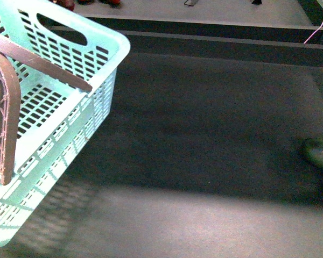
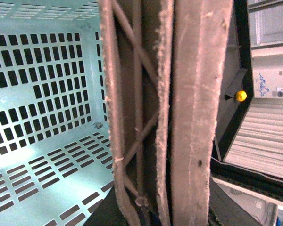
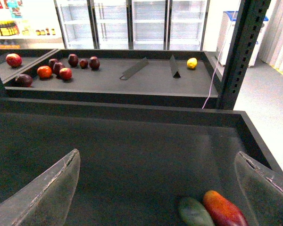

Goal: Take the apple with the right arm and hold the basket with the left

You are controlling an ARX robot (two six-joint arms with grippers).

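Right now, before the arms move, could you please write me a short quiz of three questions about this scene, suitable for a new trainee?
1. True or false: the right claw is shut on a fruit.
2. What can be seen inside the basket? A) a lemon B) nothing C) two apples
3. Fill in: the basket's swing handles are ______ in colour.

Key
1. False: its fingers stand wide apart with nothing between them.
2. B: the slotted floor and walls that show are bare.
3. Brown.
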